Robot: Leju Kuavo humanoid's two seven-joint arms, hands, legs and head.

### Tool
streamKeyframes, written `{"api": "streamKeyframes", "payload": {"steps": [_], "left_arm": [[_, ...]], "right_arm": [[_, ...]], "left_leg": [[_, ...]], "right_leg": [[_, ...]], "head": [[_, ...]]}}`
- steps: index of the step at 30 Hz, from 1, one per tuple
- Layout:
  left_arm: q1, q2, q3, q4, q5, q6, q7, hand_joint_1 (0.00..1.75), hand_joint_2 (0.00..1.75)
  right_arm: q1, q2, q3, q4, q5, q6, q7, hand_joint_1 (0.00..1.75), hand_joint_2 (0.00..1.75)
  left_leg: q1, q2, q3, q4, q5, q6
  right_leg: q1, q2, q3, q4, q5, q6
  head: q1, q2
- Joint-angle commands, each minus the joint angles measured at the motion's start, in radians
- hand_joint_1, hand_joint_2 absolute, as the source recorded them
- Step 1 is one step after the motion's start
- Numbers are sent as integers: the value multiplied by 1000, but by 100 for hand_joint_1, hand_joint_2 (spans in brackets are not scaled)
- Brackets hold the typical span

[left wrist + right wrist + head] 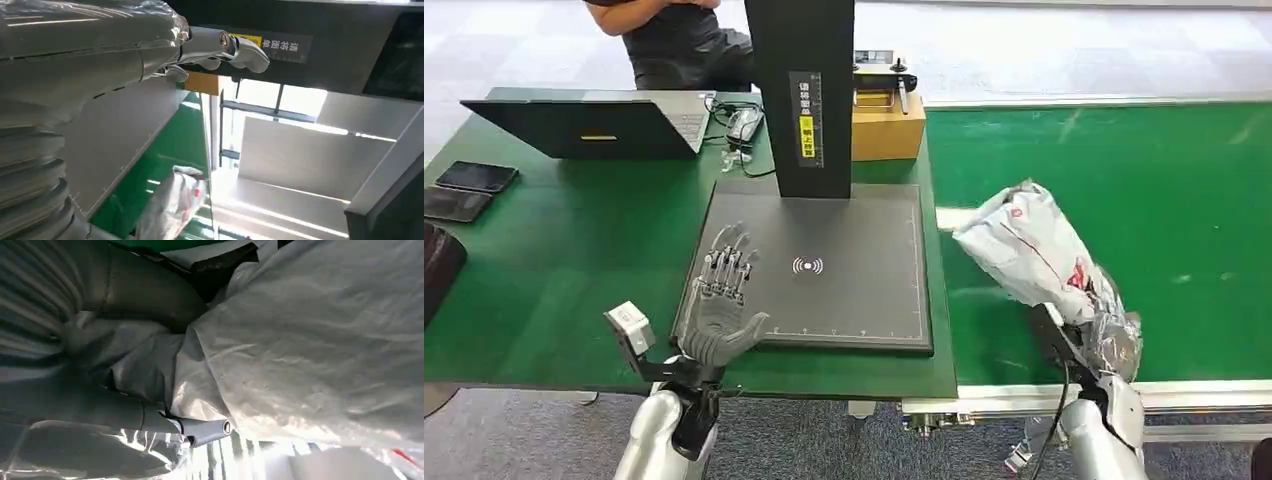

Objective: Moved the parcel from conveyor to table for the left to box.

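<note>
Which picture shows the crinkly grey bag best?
The head view: the whole bag shows there, held by the right hand over the green belt. The right wrist view shows only its wrinkled plastic up close; the left wrist view shows it from afar.

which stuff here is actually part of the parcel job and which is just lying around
Part of the job:
- grey parcel, gripped by the right hand
- green conveyor
- green table
- left hand, over the dark scale pad

Just lying about:
- laptop
- two phones
- cardboard box
- mouse
</note>
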State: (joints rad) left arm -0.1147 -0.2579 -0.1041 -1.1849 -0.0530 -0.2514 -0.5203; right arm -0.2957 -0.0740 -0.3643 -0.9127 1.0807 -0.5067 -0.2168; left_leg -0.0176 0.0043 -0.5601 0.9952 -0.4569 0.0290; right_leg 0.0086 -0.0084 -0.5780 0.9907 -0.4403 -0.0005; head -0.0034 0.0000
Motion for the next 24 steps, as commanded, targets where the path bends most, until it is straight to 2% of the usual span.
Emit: {"api": "streamKeyframes", "payload": {"steps": [1,3,6,8,9,11,12,14,16,18,19,22,24], "left_arm": [[-35,23,3,17,3,-1,5,0,175],[-40,24,-1,24,5,-5,4,0,175],[-44,25,-6,27,5,-7,4,0,175],[-46,28,-10,30,6,-6,2,0,175],[-51,32,-16,36,7,-14,-2,0,175],[-58,32,-16,43,8,-13,-3,0,175],[-68,36,-27,54,9,-32,-8,0,175],[-79,36,-30,68,9,-35,-10,0,175],[-94,40,-41,86,6,-46,-16,0,175],[-102,40,-43,93,6,-45,-20,0,175],[-105,41,-43,93,7,-48,-22,0,175],[-114,42,-47,95,5,-52,-22,0,175],[-119,42,-50,94,7,-52,-22,0,175]], "right_arm": [[86,84,135,-357,-85,-125,-128,175,175],[97,87,164,-402,-104,-166,-164,175,175],[106,93,203,-458,-129,-161,-186,175,175],[96,91,247,-482,-135,-133,-185,175,175],[86,69,303,-479,-135,-47,-190,175,175],[71,69,328,-467,-135,-30,-199,175,175],[52,25,397,-424,-68,39,-223,175,175],[29,14,429,-370,-35,59,-229,175,175],[-43,-25,504,-229,57,139,-216,175,175],[-106,-32,542,-120,66,172,-221,175,175],[-166,-39,582,-32,83,237,-218,175,175],[-276,-42,655,125,124,276,-207,175,175],[-369,-31,713,278,172,233,-186,175,175]], "left_leg": [[1,2,1,-1,-1,-4],[0,3,1,-2,-1,-4],[0,2,0,-1,0,-3],[0,2,0,-2,0,-3],[0,4,0,-1,0,-4],[0,3,-1,-1,0,-3],[0,3,0,-2,0,-4],[0,6,1,-2,0,-3],[1,4,1,-2,1,-3],[1,7,1,-2,1,-3],[1,6,1,-2,0,-3],[0,8,2,-2,1,-4],[0,5,1,-1,0,-2]], "right_leg": [[0,3,-1,1,-1,0],[-1,4,-1,1,0,0],[0,3,-1,1,-1,0],[0,3,-1,0,0,0],[0,5,-2,1,0,0],[-1,4,-3,1,0,0],[-1,5,-2,1,0,0],[0,6,-1,0,1,0],[0,5,-1,0,1,0],[0,8,-1,-1,2,1],[0,6,0,-1,1,0],[0,9,-1,-1,3,1],[0,6,-1,0,2,0]], "head": [[0,0],[0,0],[0,0],[0,0],[0,0],[0,0],[0,0],[0,0],[0,0],[0,0],[0,0],[0,0],[0,0]]}}
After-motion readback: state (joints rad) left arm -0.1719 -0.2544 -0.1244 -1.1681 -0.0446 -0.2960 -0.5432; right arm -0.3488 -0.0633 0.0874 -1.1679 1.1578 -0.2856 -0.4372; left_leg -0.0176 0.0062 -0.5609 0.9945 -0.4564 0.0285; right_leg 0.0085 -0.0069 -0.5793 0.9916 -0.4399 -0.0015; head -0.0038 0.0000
